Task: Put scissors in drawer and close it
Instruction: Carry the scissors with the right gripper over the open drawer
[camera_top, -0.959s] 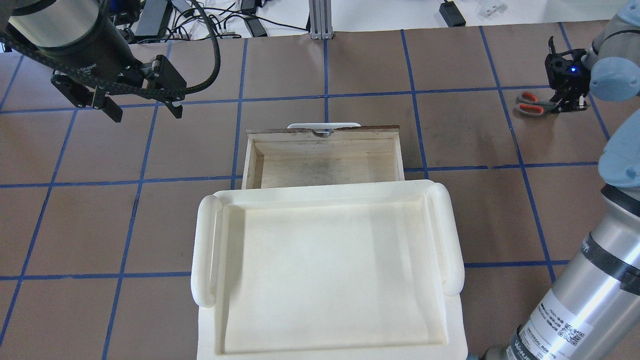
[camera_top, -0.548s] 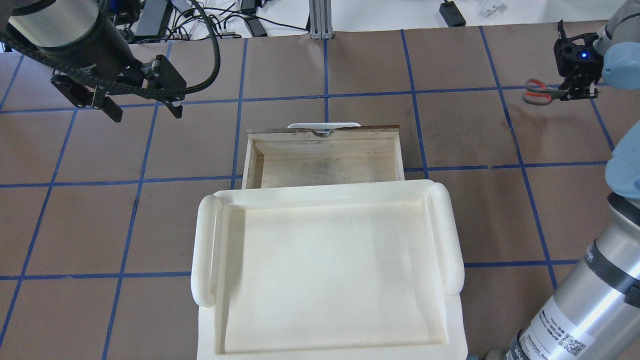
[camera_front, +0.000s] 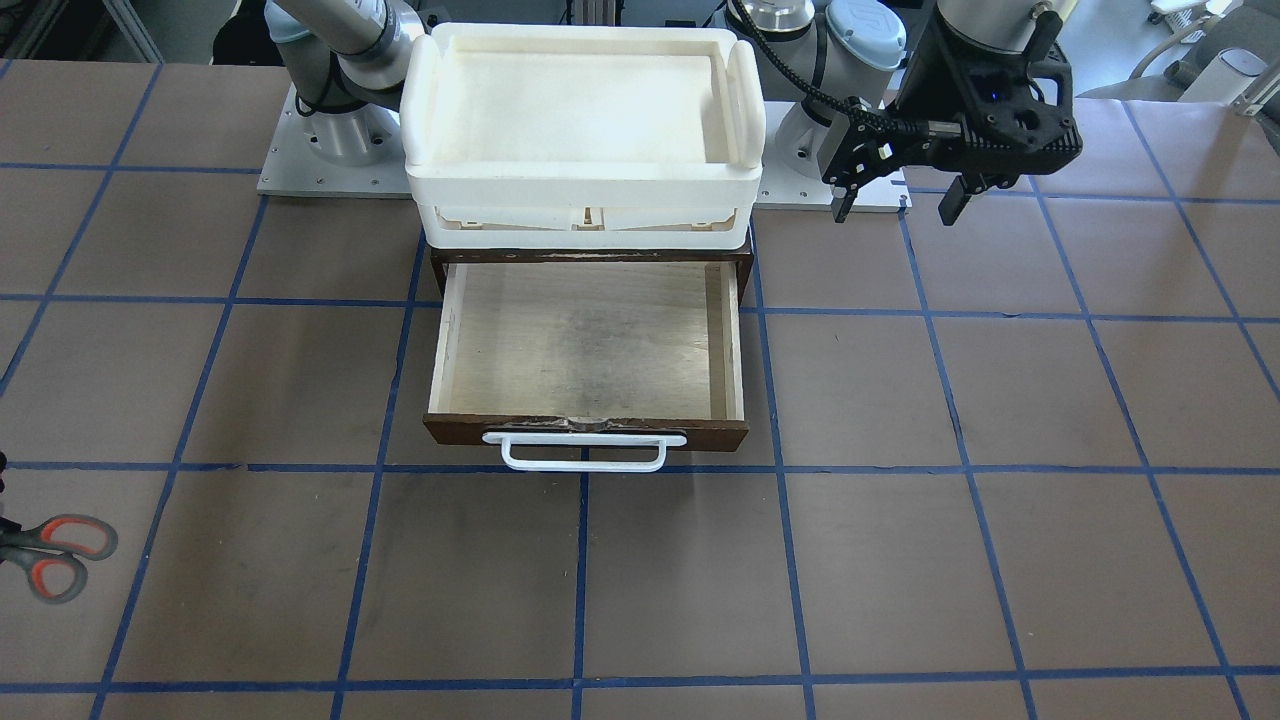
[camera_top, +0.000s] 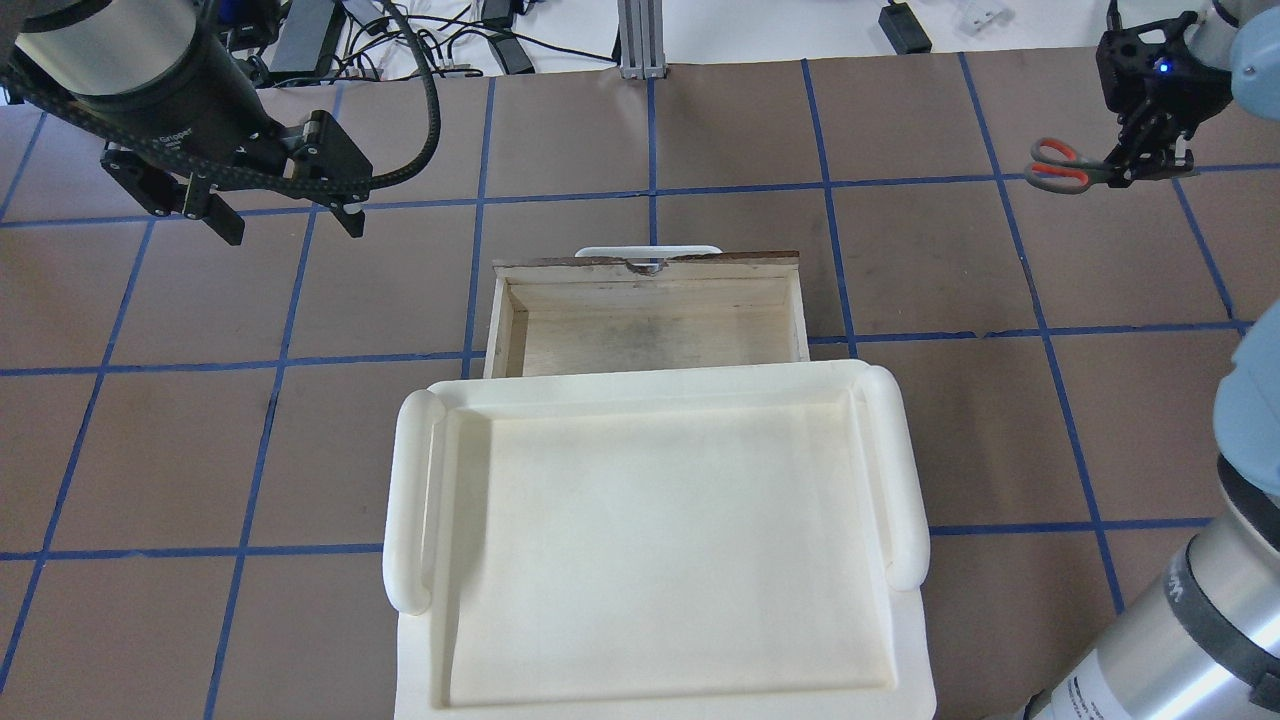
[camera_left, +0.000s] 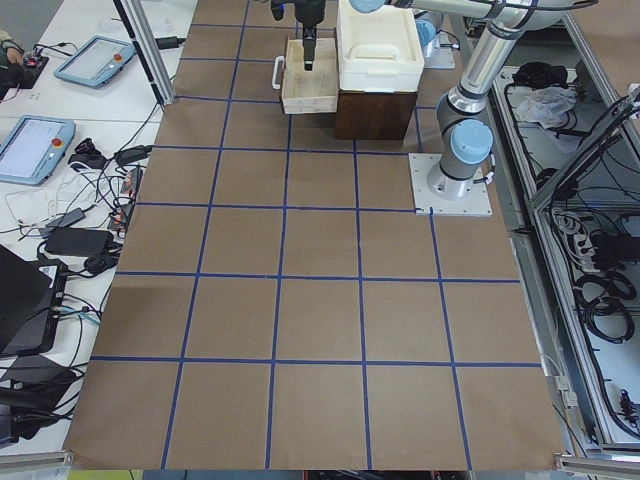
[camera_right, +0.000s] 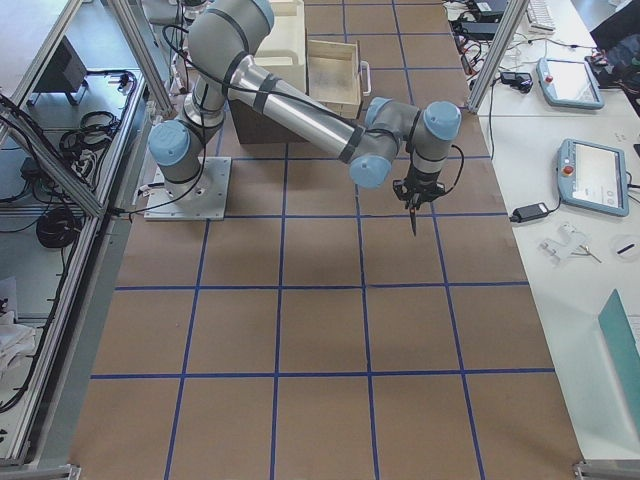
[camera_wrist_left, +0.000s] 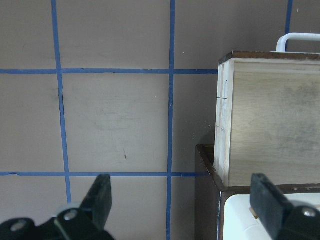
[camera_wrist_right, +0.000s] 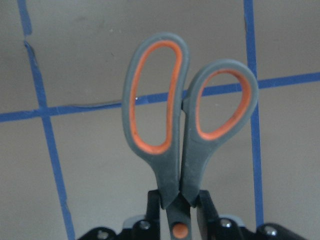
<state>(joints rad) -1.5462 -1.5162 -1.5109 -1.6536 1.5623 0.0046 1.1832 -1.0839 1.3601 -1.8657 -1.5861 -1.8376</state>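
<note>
**A:** Where are the scissors (camera_top: 1062, 166)?

**B:** In the right gripper (camera_top: 1137, 170), far out on the robot's right and well apart from the drawer (camera_top: 650, 340). The right wrist view shows the fingers (camera_wrist_right: 153, 207) pinched on the grey shanks just beside the pivot. The orange-lined loops point towards the top of that picture.

**A:** And the left gripper (camera_top: 290, 225)?

**B:** It holds nothing. Its jaws are spread wide and it hovers over the table (camera_top: 200, 450) on the drawer's other side. Its own camera looks between both fingertips at the drawer's pale side wall.

**A:** How does the drawer stand?

**B:** Pulled out from under the white tray (camera_top: 640, 385), with its plywood floor bare. The white bar handle (camera_front: 585, 452) faces away from the robot. The dark cabinet (camera_wrist_left: 206, 170) it slides out of sits beneath the tray.

**A:** Any writing?

**B:** Little. Small white print (camera_top: 168, 135) on the left arm's black wrist reads "Gripper" in the overhead view, and whatever comes before that word is hidden. A white label (camera_top: 1095, 692) low on the right arm, at the corner of that view, carries print too small to read.
</note>
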